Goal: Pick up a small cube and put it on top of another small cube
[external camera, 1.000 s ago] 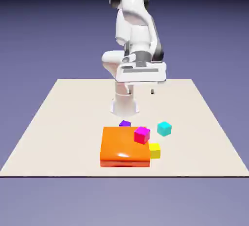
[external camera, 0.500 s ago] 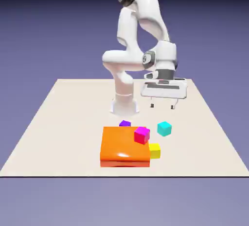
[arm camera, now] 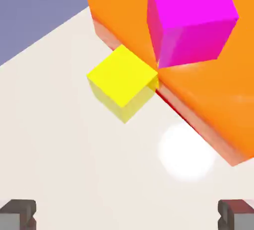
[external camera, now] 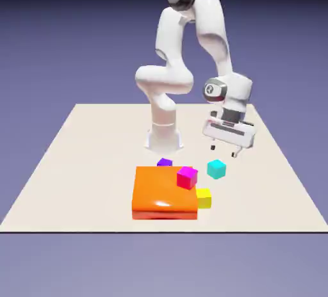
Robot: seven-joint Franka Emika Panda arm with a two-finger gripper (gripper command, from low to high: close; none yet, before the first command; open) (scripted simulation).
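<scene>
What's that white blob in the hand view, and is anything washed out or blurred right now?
Hand view: a soft bright glare spot on the table beside the orange slab; edges stay sharp. Exterior view: even light, a glossy highlight on the slab's top, dark vignette along the top edge, no blur.

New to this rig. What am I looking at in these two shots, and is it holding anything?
It is a simulated white robot arm on a beige table. The exterior view is from a fixed camera across the table; the hand view looks along the gripper, with its grey fingertips at the bottom corners. On the table lie an orange slab with a magenta cube on it, a yellow cube against the slab, a purple cube behind it, and a cyan cube. The gripper is open and empty, above the cyan cube.
</scene>
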